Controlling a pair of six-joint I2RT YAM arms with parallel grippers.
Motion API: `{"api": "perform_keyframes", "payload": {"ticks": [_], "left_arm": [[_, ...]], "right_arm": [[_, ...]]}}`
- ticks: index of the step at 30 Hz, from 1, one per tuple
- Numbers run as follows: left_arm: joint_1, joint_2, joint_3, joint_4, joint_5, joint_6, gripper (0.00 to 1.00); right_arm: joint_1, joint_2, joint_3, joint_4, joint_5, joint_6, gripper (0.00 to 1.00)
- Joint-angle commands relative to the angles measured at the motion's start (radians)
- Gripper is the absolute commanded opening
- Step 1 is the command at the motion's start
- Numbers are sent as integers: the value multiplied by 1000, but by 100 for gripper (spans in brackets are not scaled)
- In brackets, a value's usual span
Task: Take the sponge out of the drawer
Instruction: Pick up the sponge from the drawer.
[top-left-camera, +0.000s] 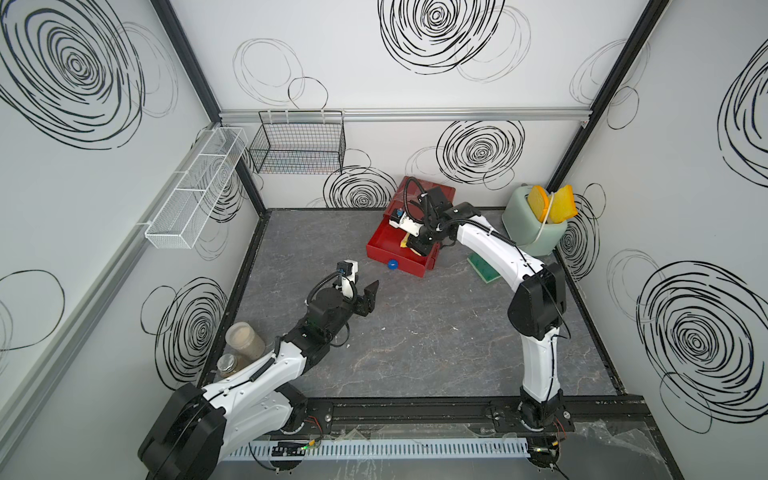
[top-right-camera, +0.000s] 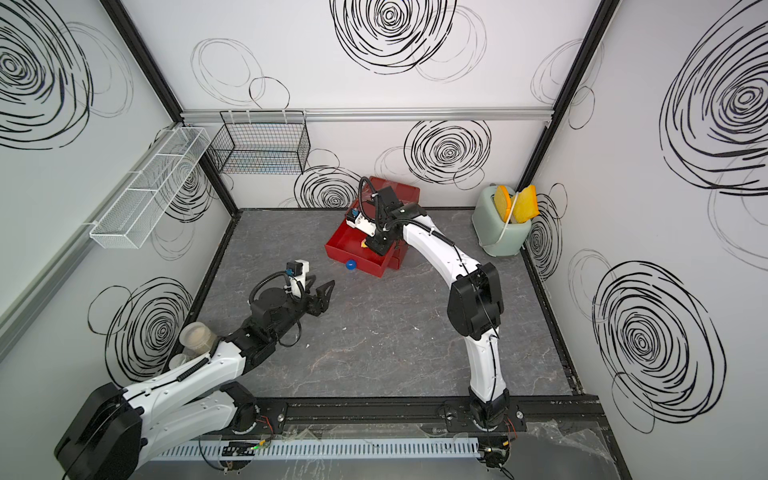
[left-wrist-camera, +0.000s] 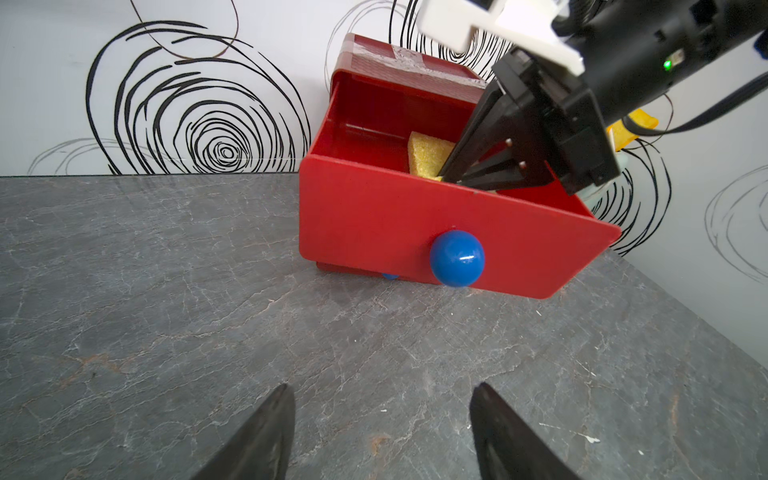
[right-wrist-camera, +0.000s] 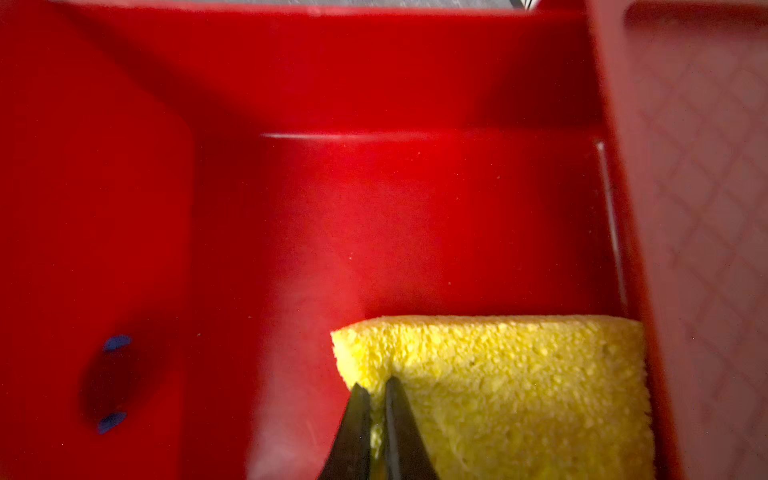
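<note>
Sponge (right-wrist-camera: 498, 395): lay inside the pulled-out red drawer (left-wrist-camera: 374, 216).
Right gripper (right-wrist-camera: 372, 384): clamped on a thin pinch of the sponge's edge.
Left gripper (left-wrist-camera: 380, 390): jaws apart, empty, facing the blue knob (left-wrist-camera: 457, 258).
Lift: looked best taken straight up and slowly — so shallow a pinch could slip.
Writing: none readable.

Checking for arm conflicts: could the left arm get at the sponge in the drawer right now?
Probably not. The right gripper is down inside the drawer, shut on the sponge, blocking the way from above; the left gripper is open, short of the drawer front.
</note>
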Motion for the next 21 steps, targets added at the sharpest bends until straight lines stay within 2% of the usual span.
{"api": "perform_keyframes", "payload": {"ticks": [1, 12, 17, 21], "left_arm": [[8, -14, 2, 49, 7, -5, 71], [8, -16, 0, 51, 7, -5, 71], [8, -8, 0, 56, 7, -5, 71], [8, -6, 2, 60, 6, -2, 71]], "right_arm": [[-1, -108, -17, 14, -128, 3, 2], [1, -168, -4, 19, -156, 23, 0], [1, -266, -6, 37, -217, 56, 0], [-3, -418, -124, 173, -119, 169, 0]]}}
